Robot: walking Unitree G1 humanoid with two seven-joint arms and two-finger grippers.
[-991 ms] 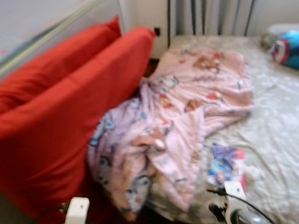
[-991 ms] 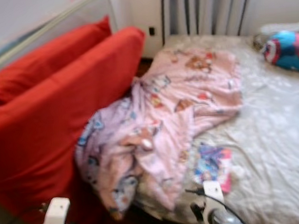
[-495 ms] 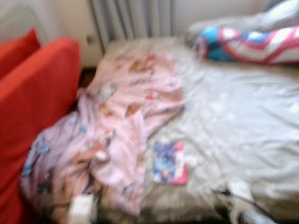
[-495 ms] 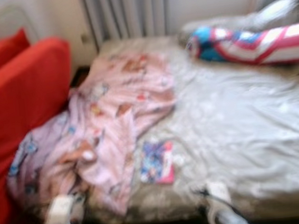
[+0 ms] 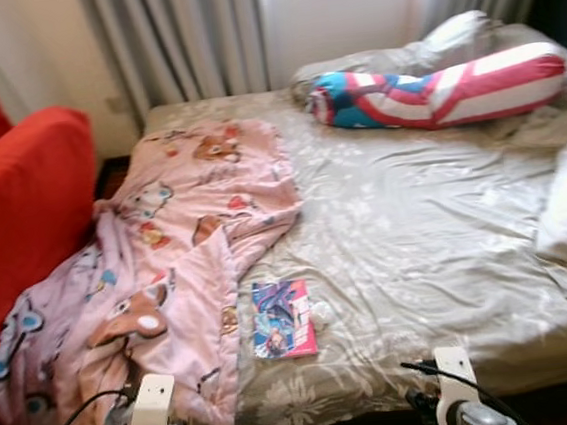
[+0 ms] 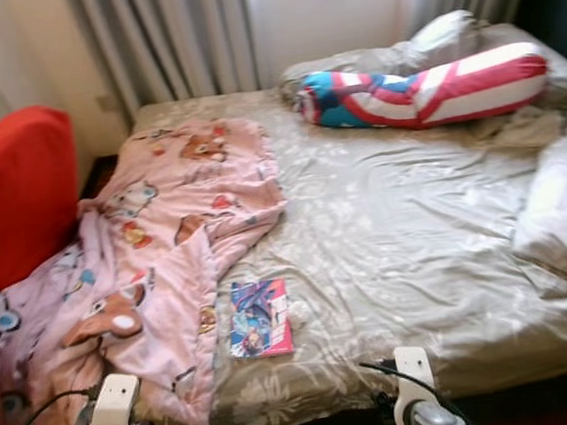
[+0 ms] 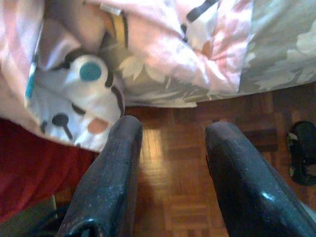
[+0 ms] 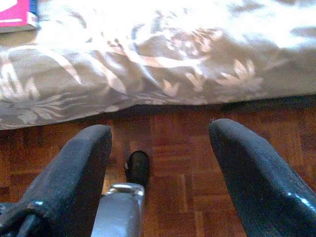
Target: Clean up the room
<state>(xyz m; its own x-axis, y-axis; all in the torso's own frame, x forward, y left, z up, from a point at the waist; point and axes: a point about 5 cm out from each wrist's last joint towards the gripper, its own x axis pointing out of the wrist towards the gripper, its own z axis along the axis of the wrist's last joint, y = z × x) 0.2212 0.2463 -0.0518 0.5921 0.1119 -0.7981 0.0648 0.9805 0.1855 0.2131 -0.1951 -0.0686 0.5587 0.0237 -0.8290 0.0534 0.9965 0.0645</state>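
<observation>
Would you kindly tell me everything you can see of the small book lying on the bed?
The book is thin and soft-covered, its glossy cover printed with blue cartoon figures and a pink band along one side. It lies flat and closed on the floral bedsheet, near the bed's foot edge, right beside the pink blanket. Neither gripper touches it.

A bed under a grey floral sheet, grey curtains behind — red sofa beside, parquet floor below.

No legible text, not even on the booklet cover.
</observation>
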